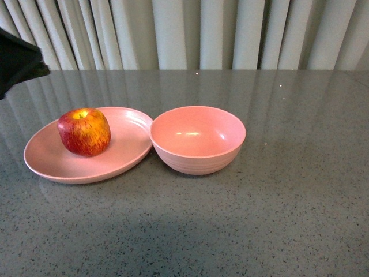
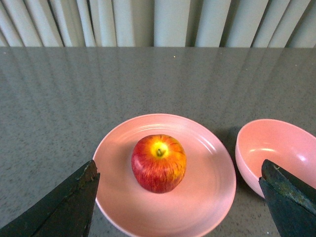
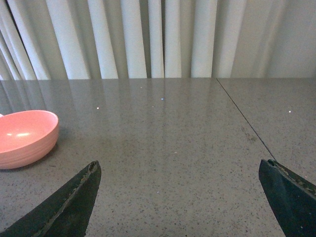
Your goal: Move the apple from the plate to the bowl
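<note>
We are working on the first step, the approach for the pick. The apple [image 1: 84, 131] is sitting on the plate [image 1: 52, 164] with its stem dimple up. The bowl [image 1: 198, 138] is standing empty just beside the plate on the desk [image 1: 277, 219]; we cannot tell whether their rims are touching. In the left wrist view our left fingers [image 2: 74, 197] are spreading wide and holding nothing, and they are framing the apple from above and short of it. Our right fingers [image 3: 74, 197] are also gaping wide and empty over bare desk beyond the bowl. As we are judging it, the next move is calling for the left arm to descend, straddle the apple around its widest part and close gently, since a round, smooth fruit could roll or slip.
</note>
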Robot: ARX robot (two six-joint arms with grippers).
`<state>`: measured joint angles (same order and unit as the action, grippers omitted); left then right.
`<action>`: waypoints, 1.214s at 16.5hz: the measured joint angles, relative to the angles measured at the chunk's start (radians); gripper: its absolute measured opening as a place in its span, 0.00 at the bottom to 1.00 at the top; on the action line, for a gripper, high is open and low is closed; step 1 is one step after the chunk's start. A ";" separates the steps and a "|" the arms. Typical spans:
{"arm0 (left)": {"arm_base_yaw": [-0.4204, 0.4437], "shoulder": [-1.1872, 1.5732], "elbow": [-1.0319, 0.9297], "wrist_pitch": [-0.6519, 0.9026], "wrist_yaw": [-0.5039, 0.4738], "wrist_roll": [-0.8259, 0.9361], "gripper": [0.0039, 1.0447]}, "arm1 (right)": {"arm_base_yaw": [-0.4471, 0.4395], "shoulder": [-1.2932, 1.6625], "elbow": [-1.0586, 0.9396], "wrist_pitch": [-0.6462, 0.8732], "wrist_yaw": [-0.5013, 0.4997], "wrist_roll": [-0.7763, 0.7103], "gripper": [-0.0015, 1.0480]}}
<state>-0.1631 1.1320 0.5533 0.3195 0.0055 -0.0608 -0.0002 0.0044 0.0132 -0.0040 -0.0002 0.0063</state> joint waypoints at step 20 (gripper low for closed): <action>-0.006 0.633 0.346 -0.053 -0.062 -0.037 0.94 | 0.000 0.000 0.000 0.000 0.000 0.000 0.94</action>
<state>-0.1688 1.7653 0.8989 0.2668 -0.0563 -0.0978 -0.0002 0.0044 0.0132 -0.0040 -0.0002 0.0063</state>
